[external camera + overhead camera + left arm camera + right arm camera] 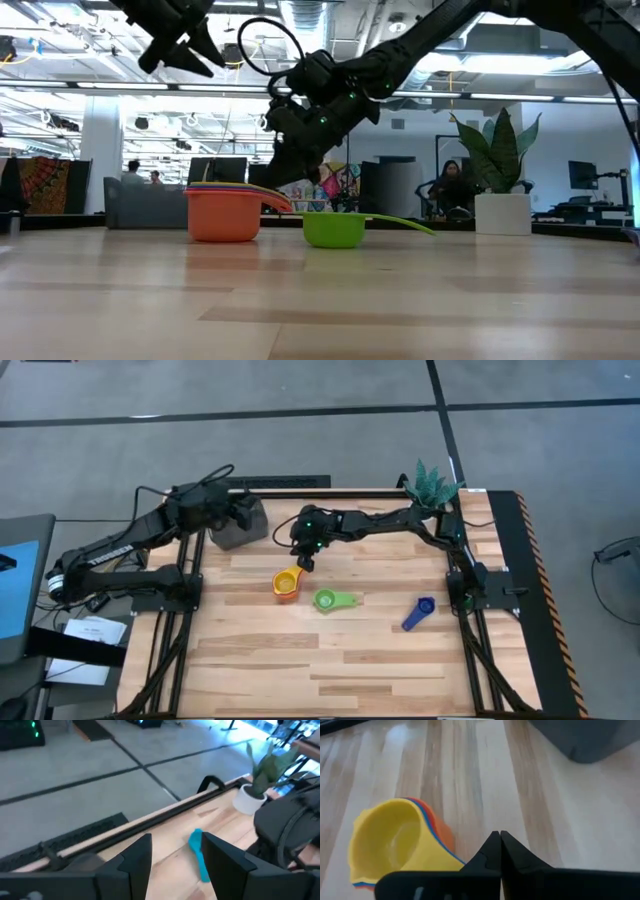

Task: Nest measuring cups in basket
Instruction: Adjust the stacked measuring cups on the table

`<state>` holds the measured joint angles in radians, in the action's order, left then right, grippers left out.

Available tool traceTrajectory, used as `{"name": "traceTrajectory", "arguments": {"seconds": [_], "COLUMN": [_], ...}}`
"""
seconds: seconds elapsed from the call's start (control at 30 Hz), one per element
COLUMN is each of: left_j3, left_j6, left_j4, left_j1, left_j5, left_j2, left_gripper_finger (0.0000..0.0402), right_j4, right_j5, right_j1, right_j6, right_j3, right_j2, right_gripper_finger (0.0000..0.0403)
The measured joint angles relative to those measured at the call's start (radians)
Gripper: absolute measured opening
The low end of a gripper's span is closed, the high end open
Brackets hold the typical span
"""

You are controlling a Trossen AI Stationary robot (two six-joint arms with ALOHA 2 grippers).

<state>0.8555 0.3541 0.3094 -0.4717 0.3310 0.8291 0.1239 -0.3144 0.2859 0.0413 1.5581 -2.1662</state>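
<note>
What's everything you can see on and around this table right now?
cup stack: one nested stack, orange outside, yellow innermost, table centre
green cup: one, green, just right of the stack
blue cup: one, blue, right side of the table
basket: one, dark grey, back left
plant: one, green in a white pot, back right corner
table: one, light wood
people: three, in the room behind
left tool: open, at the basket
right tool: shut, by the stack's handle
</note>
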Motion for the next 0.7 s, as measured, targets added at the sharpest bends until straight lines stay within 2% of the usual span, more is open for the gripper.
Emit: {"name": "traceTrajectory", "arguments": {"seconds": [0.7], "left_j3": [-0.001], "left_j6": [0.035], "left_j4": [0.024], "left_j1": [0.048], "left_j5": [0.008], "left_j2": [0.009], "left_gripper_finger": [0.016], "right_j4": [0.062], "right_j5": [-0.001], "right_j1": [-0.005], "right_j6": [-0.031], "right_j3": [0.0], "right_j2": [0.0], "right_gripper_finger": [0.001]}}
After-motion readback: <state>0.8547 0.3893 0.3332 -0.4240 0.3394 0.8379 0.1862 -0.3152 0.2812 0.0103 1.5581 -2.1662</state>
